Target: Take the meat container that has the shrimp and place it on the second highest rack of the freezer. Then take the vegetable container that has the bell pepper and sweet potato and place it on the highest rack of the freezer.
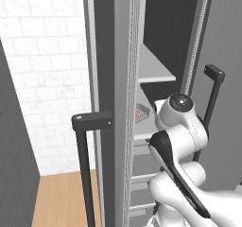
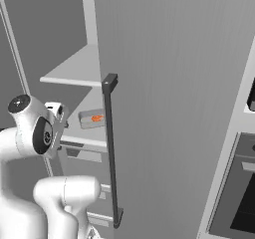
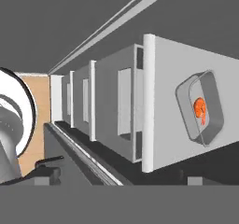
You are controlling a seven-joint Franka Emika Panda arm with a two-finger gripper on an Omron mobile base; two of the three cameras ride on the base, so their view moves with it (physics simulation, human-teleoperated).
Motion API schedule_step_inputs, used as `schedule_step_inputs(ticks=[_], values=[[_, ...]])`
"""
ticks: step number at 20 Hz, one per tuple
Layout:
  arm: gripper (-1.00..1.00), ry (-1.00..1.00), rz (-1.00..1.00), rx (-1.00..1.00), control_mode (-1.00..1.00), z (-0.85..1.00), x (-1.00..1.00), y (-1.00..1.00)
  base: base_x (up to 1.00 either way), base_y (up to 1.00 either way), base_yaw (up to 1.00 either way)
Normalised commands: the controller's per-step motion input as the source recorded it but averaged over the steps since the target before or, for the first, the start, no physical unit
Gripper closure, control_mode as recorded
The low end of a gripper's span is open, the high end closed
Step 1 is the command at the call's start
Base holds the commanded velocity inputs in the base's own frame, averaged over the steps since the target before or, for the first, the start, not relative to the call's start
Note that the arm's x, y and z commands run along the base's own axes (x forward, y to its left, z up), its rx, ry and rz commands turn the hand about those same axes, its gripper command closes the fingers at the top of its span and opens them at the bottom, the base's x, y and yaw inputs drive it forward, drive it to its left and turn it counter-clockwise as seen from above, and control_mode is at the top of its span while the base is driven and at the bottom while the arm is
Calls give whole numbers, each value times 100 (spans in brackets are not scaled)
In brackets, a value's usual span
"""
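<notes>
Setting: a rendered kitchen, white tile wall (image 1: 33,56) and wood floor (image 1: 61,200) to one side, a black-windowed oven (image 2: 239,193) to the other, the tall grey freezer (image 2: 174,83) standing open between them.
Claw: the gripper (image 3: 119,176) is released, its jaws spread wide with nothing between them; in the hand view its dark tips sit low and well apart, pointed at the shelves from the side.
Meat container: the clear tray (image 3: 200,107) with the shrimp (image 3: 200,108) lies flat on the second highest rack (image 2: 92,133), apart from the gripper and resting on its own.
Why so: the tray sits squarely on the shelf and the jaws are free, which reads as the first placement done.
Highest rack: the pale shelf above (image 2: 74,68) is bare, judged ready for the vegetable container.
Doors: only the left one stands swung out, the dark bar handle (image 2: 110,148) near the arm (image 1: 179,141), a likely snag if the arm swings wide.
Below: grey drawers (image 1: 142,181) stacked under the shelves.
</notes>
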Motion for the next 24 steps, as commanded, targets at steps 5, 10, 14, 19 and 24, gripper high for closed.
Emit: schedule_step_inputs(ticks=[5, 10, 14, 19, 24], values=[[-100, -17, -13, 0, -100, 0, -98, -19, 0, 0, 0], [-100, -12, -4, 0, -100, 0, -81, 0, 0, 0, 0], [-100, -3, -1, 0, 100, 0, -20, -4, -69, -22, -4], [-100, 0, 0, 0, 100, 0, 0, 0, -99, -49, -1], [-100, 0, 0, 0, 100, 0, 0, 0, -35, -97, -7]])
